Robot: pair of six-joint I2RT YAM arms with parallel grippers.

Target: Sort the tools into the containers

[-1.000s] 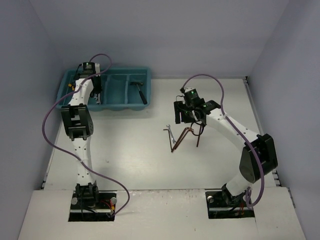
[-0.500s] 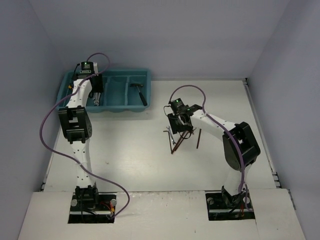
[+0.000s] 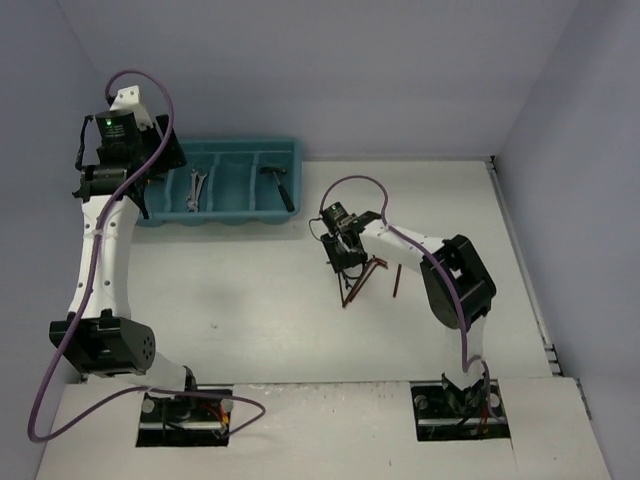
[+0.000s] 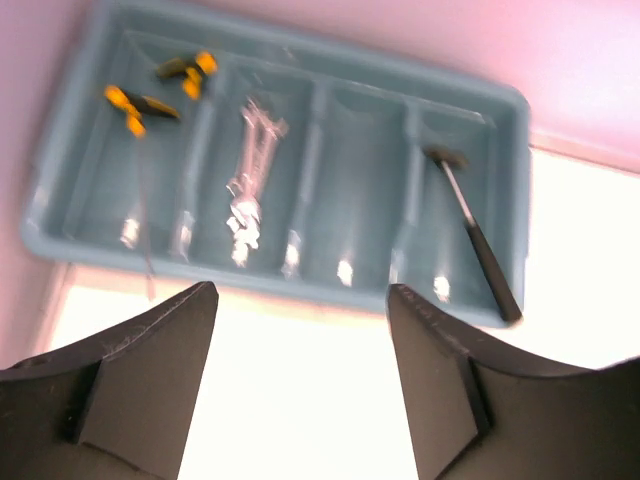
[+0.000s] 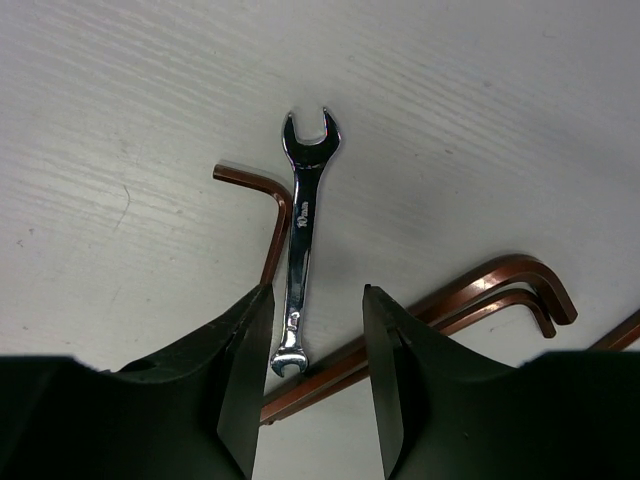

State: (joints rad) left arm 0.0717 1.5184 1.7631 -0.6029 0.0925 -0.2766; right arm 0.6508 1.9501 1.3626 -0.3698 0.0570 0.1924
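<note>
White tabletop [image 3: 250, 310] is carrying everything I am working over. The teal tray [image 3: 225, 217] is sitting at its far left, four compartments side by side. My left arm [image 3: 100, 245] is rising beside the tray's left end. From overhead it is covering the leftmost compartment, while my left wrist camera is looking down on all four.

My left gripper [image 4: 297, 395] is hanging released above the tray's near wall, fingers wide apart with nothing between them. My right gripper [image 5: 316, 330] is reaching down to the middle of the table, well apart from the tray. Its jaws are parted and straddling a loose silver wrench [image 5: 303, 230] without clamping it. From overhead my own wrist is hiding most of that wrench, so only the right wrist camera is showing it plainly.

The hammer [image 4: 475, 245] is lying in the rightmost compartment, head toward the far wall. The silver wrenches [image 4: 250, 170] are lying in the second compartment from the left. Dark red keys [image 5: 500, 285] are lying on the table around the loose wrench, one just beside its shaft on the left. The yellow-and-black pieces [image 4: 140, 102] are resting in the leftmost compartment, near the far wall.
</note>
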